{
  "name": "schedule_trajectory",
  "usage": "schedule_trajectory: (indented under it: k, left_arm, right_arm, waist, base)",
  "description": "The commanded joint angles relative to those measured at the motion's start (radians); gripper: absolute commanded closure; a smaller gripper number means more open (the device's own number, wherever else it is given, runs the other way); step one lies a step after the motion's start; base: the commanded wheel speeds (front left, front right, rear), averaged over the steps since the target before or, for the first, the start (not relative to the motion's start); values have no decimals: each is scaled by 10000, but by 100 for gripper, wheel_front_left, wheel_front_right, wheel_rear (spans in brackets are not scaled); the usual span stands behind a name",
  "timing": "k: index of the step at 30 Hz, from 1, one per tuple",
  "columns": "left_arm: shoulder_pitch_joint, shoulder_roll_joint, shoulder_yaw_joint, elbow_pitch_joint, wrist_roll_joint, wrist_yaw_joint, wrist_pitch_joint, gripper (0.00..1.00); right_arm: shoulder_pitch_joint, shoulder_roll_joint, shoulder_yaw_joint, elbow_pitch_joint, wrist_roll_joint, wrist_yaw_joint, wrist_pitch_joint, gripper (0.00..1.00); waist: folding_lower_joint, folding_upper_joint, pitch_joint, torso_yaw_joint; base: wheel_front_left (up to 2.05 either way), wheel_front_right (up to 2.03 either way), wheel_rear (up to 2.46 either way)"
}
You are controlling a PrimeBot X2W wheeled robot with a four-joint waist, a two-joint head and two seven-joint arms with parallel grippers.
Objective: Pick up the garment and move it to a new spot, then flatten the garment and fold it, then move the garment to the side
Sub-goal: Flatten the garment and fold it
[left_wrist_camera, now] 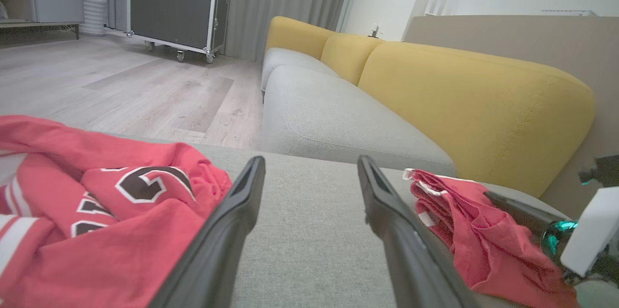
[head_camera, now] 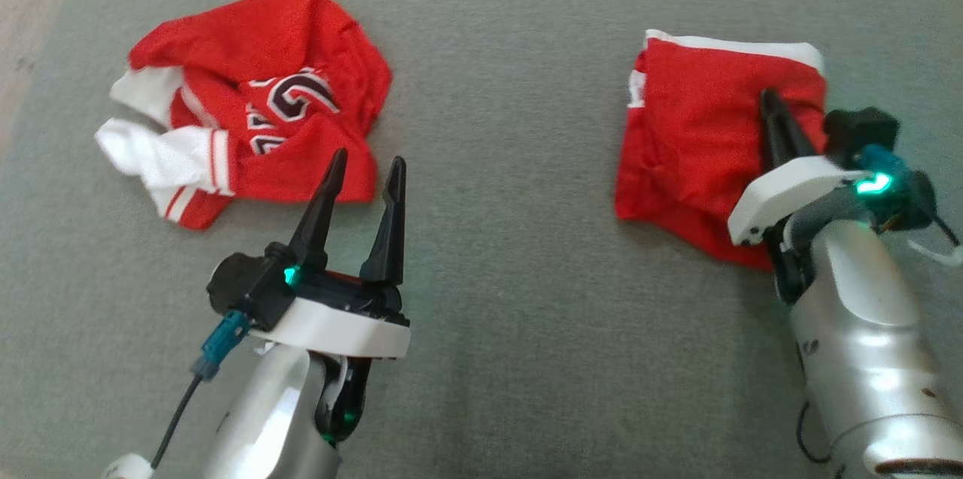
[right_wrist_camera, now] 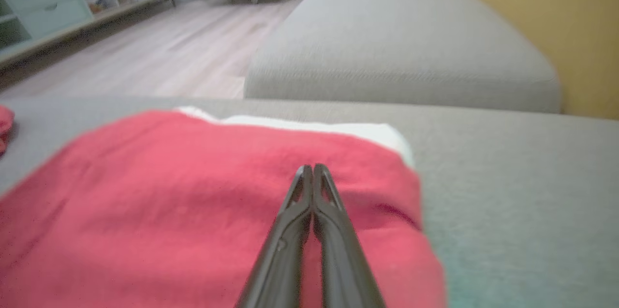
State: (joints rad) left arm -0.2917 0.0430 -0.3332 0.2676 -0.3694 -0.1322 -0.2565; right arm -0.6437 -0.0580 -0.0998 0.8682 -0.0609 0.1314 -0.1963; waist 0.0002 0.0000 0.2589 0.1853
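A crumpled red and white jersey (head_camera: 256,88) with dark lettering lies at the left of the grey cushion (head_camera: 496,163). My left gripper (head_camera: 369,157) stands open just off its near right edge, nothing between the fingers; the left wrist view has the jersey (left_wrist_camera: 96,201) left of that gripper (left_wrist_camera: 310,160). On the right lies a folded red garment (head_camera: 700,125) with a white strip along its far edge. My right gripper (head_camera: 767,99) is shut, its tips together low over the fold's right part (right_wrist_camera: 169,192). The folded garment (left_wrist_camera: 464,221) also appears at the right of the left wrist view.
A sofa with a grey seat (left_wrist_camera: 329,119) and yellow back cushions (left_wrist_camera: 474,100) stands just beyond the cushion's far edge. Wooden floor (left_wrist_camera: 121,85) lies to the left, with a black wheeled case (left_wrist_camera: 174,3) and low shelving (right_wrist_camera: 48,8) farther off.
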Motion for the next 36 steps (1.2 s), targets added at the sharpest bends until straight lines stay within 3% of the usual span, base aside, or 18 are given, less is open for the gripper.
schedule_trajectory:
  k: [1, 5, 12, 22, 26, 32, 36]
  left_arm:
    - [-333, 72, 208, -341, -36, 16, -53, 0]
    - [-304, 72, 146, -327, -111, 16, -53, 0]
    - [-252, 72, 186, -306, -142, 16, -53, 0]
    - [-273, 72, 104, -314, -262, 29, -53, 0]
    - [-211, 72, 220, -313, -239, 82, -53, 0]
    - [-111, 72, 430, -354, -168, 100, -53, 0]
    - [-25, 72, 610, -383, -72, 97, -53, 0]
  right_arm:
    - [-269, 39, 214, -47, -124, -7, 44, 100]
    - [-551, 24, 550, 1195, -463, -7, 66, 100]
    - [-1301, 67, 878, 1272, -259, -7, -594, 100]
    - [-1004, 76, 4701, 2173, 1874, -7, -213, 100]
    - [-740, 76, 5556, 2346, 2408, -7, -2, 100]
    - [-687, 77, 6065, 2266, 3094, -7, -231, 100]
    - [-827, 77, 5710, 1829, 3480, -7, -568, 100]
  waist:
    - [-2, 0, 151, 263]
    - [-2, 0, 82, 421]
    - [-2, 0, -116, 453]
    - [-2, 0, -245, 655]
    - [-2, 0, -345, 517]
    - [-2, 0, -595, -32]
    - [-2, 0, -848, -544]
  base:
    - [0, 0, 0]
    - [0, 0, 0]
    - [0, 0, 0]
    - [0, 0, 0]
    - [0, 0, 0]
    - [0, 0, 0]
    - [0, 0, 0]
